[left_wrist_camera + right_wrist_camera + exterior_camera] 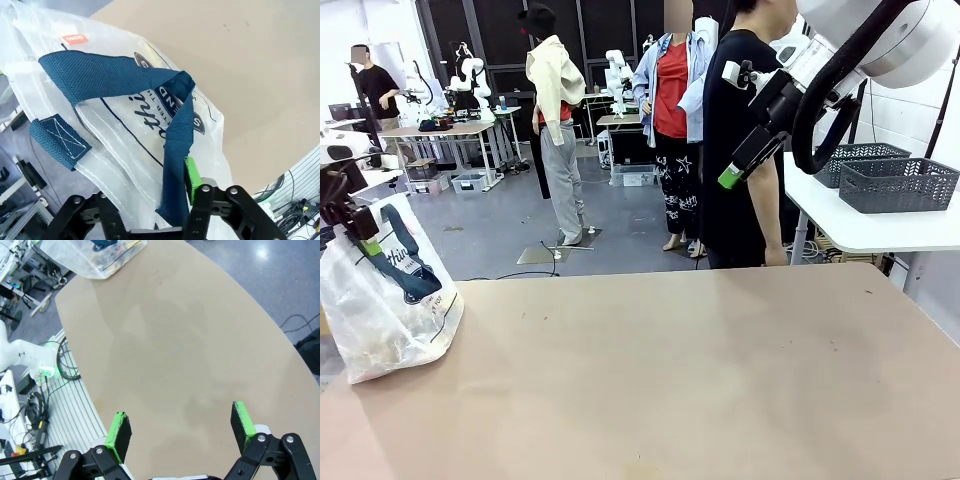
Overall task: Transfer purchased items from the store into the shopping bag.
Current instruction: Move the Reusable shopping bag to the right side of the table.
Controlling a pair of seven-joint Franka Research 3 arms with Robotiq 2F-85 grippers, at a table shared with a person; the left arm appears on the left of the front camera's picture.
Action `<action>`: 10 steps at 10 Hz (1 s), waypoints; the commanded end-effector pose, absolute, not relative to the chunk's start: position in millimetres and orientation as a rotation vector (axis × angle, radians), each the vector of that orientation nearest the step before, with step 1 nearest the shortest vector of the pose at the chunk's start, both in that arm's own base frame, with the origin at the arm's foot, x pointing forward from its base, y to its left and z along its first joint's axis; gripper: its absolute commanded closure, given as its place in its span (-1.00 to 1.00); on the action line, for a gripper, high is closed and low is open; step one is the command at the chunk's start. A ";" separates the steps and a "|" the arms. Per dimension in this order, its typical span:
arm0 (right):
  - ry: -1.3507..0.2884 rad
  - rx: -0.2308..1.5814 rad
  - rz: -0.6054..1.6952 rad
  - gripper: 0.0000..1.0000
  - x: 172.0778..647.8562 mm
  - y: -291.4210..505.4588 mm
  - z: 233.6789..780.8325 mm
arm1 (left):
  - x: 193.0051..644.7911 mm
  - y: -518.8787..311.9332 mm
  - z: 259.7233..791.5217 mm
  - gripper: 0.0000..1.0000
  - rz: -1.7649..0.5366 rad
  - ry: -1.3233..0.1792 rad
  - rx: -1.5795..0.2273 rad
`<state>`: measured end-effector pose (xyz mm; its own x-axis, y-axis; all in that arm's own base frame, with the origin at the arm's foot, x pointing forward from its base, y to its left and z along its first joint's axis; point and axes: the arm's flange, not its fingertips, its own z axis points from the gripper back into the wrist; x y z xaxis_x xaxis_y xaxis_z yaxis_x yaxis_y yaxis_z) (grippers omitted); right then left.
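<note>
The shopping bag (pixel 382 300) stands at the far left of the table (pixel 700 370), slumped and leaning a little, its translucent whitish wall printed with dark script and its navy strap handles (pixel 408 268) hanging down its front. Small things show dimly through the plastic near its bottom, too blurred to tell apart. The left gripper (pixel 355 232) is at the bag's top edge, at the left border of the front view. In the left wrist view one navy handle (pixel 176 150) runs down between the fingers, and a green pad (pixel 192 179) lies against the strap, so the fingers look closed on the handle (pixel 176 150); the other pad is hidden behind the strap. The bag's wall (pixel 130 125) spreads beneath.

The right gripper (pixel 745 160) hangs high over the far right side of the table, well apart from the bag, its fingers spread wide with nothing between them; the right wrist view shows both green pads (pixel 120 432) apart over bare tabletop (pixel 190 340), with the bag (pixel 95 255) at the far corner. A person (pixel 745 130) in black stands just past the far edge. Two dark grey lattice baskets (pixel 895 183) sit on a white side table at the right.
</note>
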<state>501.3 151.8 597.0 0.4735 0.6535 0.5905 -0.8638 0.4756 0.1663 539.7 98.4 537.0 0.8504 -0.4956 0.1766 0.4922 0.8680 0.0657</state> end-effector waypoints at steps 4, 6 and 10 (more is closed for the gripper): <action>-0.489 0.491 0.974 -1.00 501.8 151.2 596.3 | 534.9 93.7 546.5 -1.00 -0.507 -0.198 0.018; -0.489 0.491 0.974 -1.00 501.8 151.2 596.3 | 533.0 93.3 547.5 -1.00 -0.505 -0.203 0.012; -0.489 0.491 0.974 -1.00 501.8 151.2 596.3 | 528.6 90.3 554.7 -1.00 -0.456 -0.172 -0.011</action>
<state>501.3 151.8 597.0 0.4735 0.6535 0.5905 -0.8638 0.4756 0.1663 533.1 94.7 548.7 0.8562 -0.4827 0.1842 0.4800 0.8751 0.0621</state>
